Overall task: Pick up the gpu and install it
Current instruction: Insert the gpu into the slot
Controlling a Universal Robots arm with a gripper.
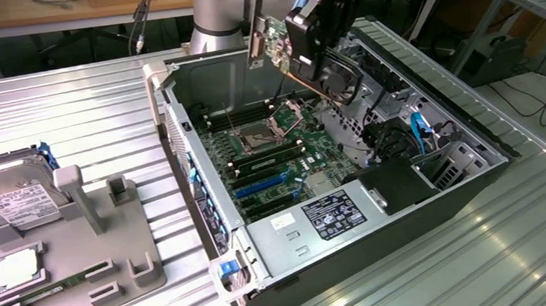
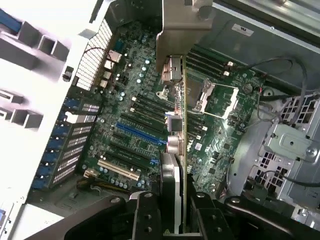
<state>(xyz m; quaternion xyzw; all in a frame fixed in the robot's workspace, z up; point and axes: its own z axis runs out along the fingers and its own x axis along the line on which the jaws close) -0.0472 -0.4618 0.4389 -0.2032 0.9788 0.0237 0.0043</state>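
Note:
My gripper hangs over the far end of the open computer case, shut on the gpu. The gpu is a thin card with a green board edge, a dark cooler side and a silvery end bracket. It is held on edge above the motherboard, apart from it. In the wrist view the gpu runs edge-on away from my gripper, with its metal bracket at the far end. A black finger presses on each face of the card. A blue expansion slot lies on the board beside the card's line.
A grey parts holder sits at the exterior view's left with a silver hard drive, a slim green memory stick and a small square chip. In the case are the power supply, cables and a drive cage.

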